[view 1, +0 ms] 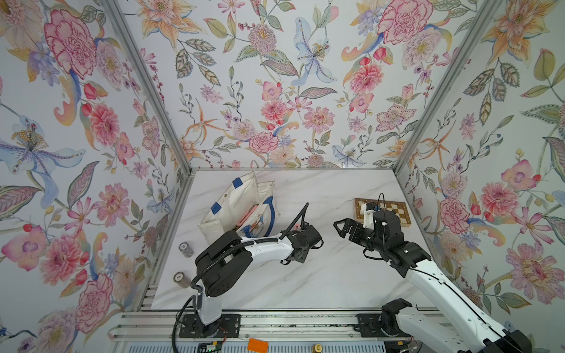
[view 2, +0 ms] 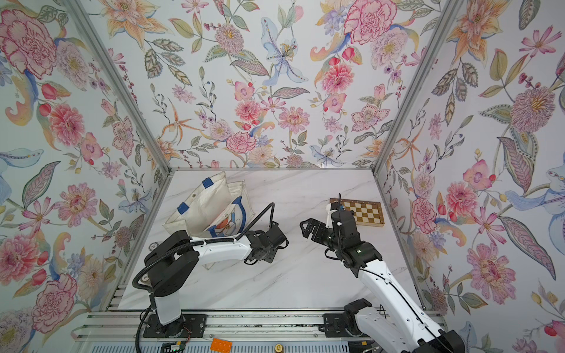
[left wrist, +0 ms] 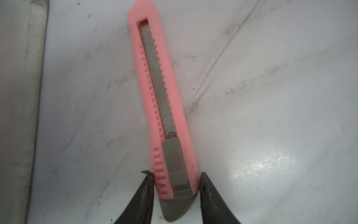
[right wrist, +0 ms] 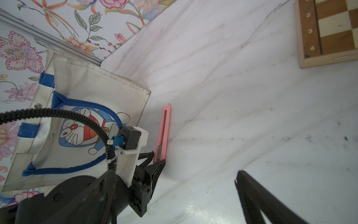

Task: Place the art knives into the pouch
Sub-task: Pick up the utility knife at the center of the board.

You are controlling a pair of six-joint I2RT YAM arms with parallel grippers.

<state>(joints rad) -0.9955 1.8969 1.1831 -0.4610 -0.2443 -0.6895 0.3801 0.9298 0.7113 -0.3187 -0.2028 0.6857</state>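
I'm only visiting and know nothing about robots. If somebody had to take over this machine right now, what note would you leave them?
Left gripper: straddles the grey end of the art knife; whether it grips firmly is not clear.
Right gripper: open, empty, above the table.
Art knife: lies on the table beside the pouch, outside it.
Done: left gripper lined up on the knife.
Left: grip it, lift it, put it into the pouch.
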